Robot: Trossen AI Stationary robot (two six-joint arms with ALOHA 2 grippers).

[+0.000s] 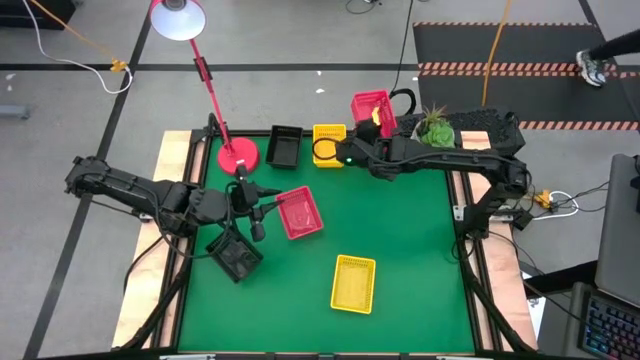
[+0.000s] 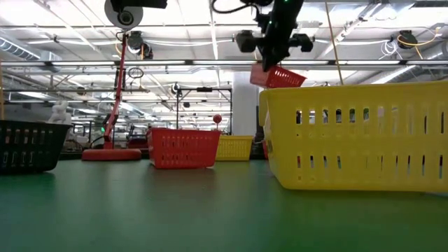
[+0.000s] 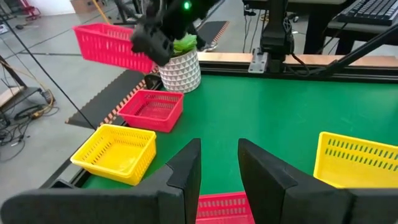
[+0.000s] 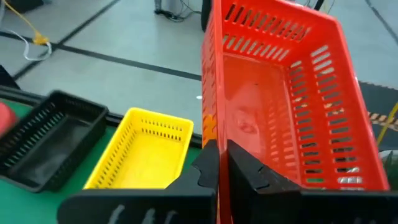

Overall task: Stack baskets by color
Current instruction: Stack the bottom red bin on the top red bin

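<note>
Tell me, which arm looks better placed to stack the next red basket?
The right. Its gripper is shut on a lifted red basket, above another red basket by the plant pot. The left gripper holds nothing.

Low view: near yellow basket (image 2: 357, 136) ran off right edge, black basket (image 2: 28, 145) off left. Left wrist view: red basket (image 3: 224, 207) mostly hidden behind the fingers (image 3: 183, 171), bottom-cropped.

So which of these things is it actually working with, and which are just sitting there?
In the job: held red basket, in the right tool; two loose red baskets; rear yellow basket; front yellow basket; rear black basket; front black basket.
Lying about: red lamp; plant pot.
</note>
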